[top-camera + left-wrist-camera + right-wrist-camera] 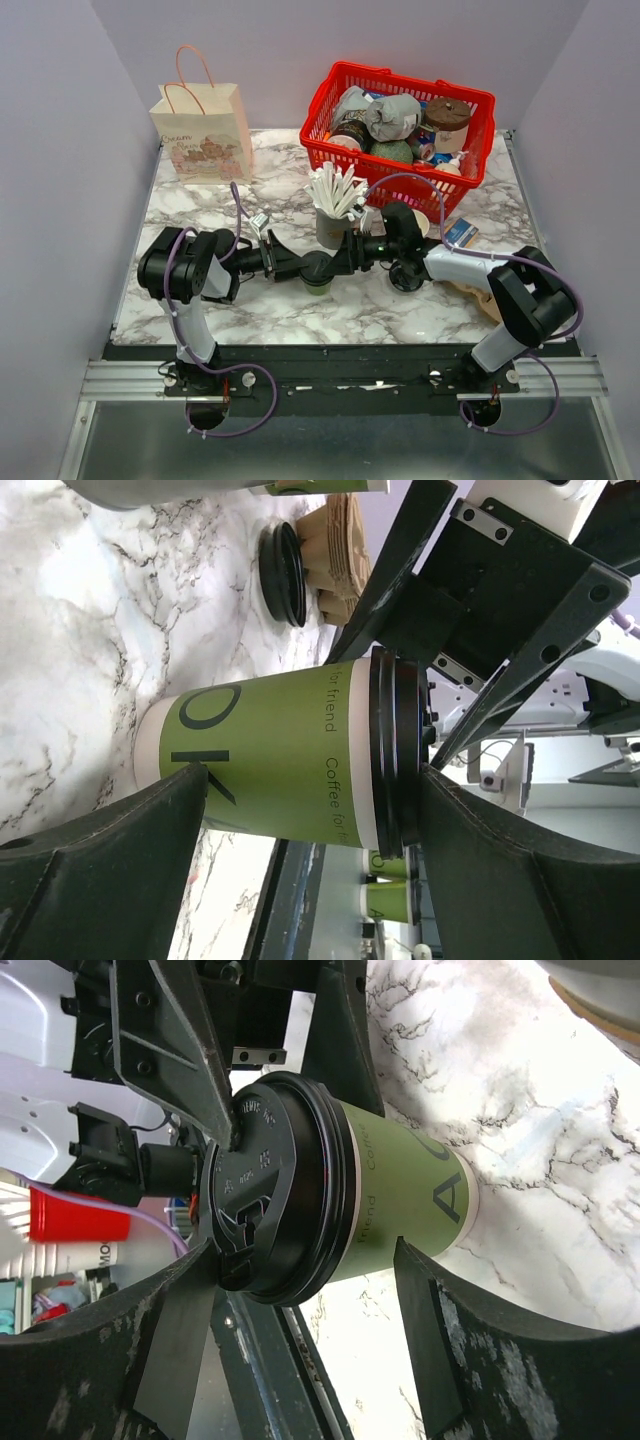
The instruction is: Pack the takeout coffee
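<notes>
The takeout coffee [318,272], a green paper cup with a black lid, stands upright on the marble table [250,310] just in front of the arms' meeting point. My left gripper [300,265] reaches it from the left and my right gripper [345,258] from the right. In the left wrist view the cup [280,750] lies between my left gripper's [312,775] wide-open jaws, one finger at the lower body, one at the lid. In the right wrist view the cup [400,1200] likewise sits between the right gripper's [305,1250] spread jaws.
A grey cup of white sticks [333,215] stands just behind the coffee. A loose black lid [407,275] and a cardboard carrier [480,295] lie to the right. A paper bag [203,130] stands back left, a full red basket [400,120] back right.
</notes>
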